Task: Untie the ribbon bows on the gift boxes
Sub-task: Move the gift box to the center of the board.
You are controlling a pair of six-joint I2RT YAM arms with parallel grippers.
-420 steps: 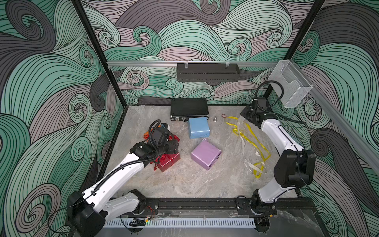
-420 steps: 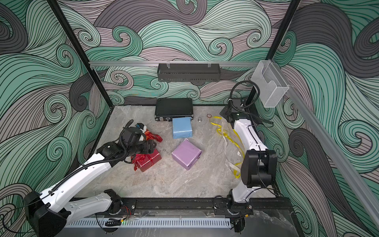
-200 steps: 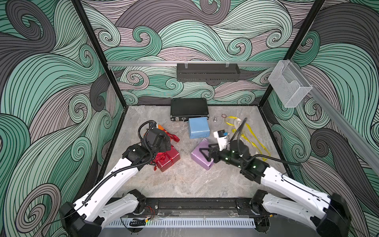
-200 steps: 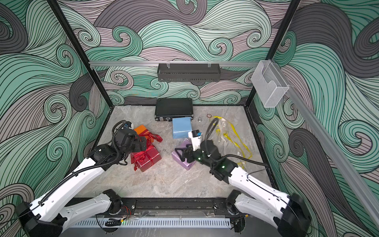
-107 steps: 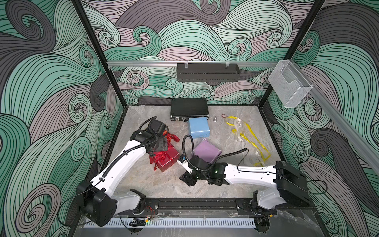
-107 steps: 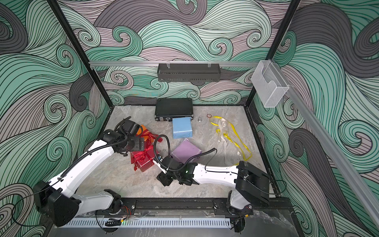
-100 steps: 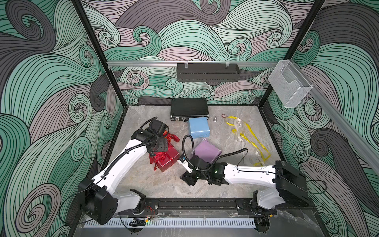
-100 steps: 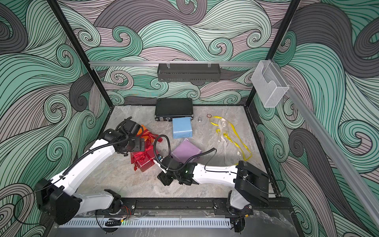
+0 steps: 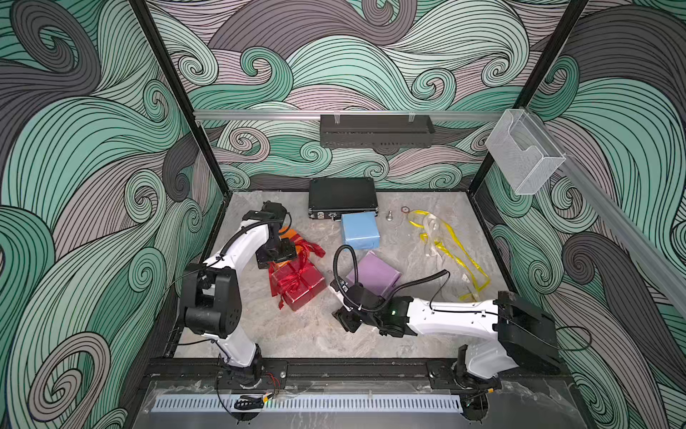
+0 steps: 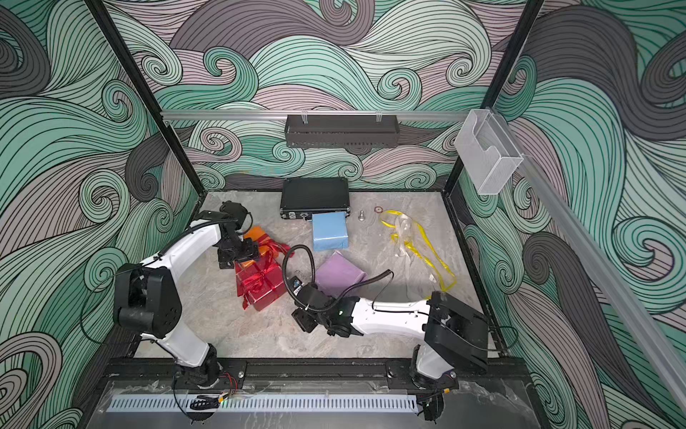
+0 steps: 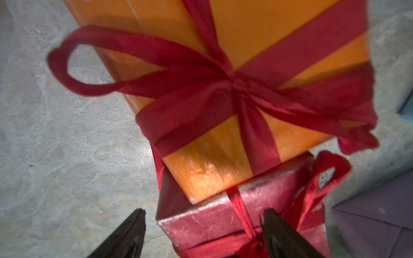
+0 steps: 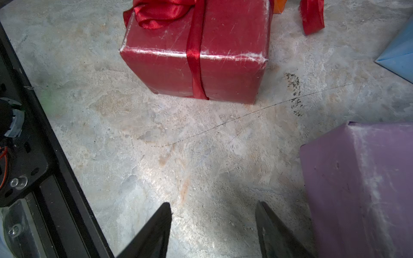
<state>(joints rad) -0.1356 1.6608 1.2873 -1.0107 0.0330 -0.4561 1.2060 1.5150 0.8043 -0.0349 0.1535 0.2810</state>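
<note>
**What surrounds the scene?**
We see a grey marbled table enclosed by walls painted with green, mauve and grey waves. A flat black case lies at the table's far edge.

**Where are the gift boxes?**
We find four. The orange box sits on the left side, touching the glossy red box in front of it. The light blue box lies near the middle, just in front of the case. The lilac box lies nearer the front, between the blue box and the right arm.

**And the ribbons?**
In the left wrist view we see a red bow tied on the orange box, with one loop reaching out over the table. A second red ribbon wraps the red box, its bow on top. A yellow ribbon and a silvery white ribbon lie loose and tangled together on the right side of the table, well apart from the boxes.

**What are the grippers doing?**
We see the left gripper hovering over the spot where the orange and red boxes meet. Its fingers stand wide apart and grip nothing. The right gripper hangs low over bare table between the red and lilac boxes. Its fingers are parted too, with only the table between them.
</note>
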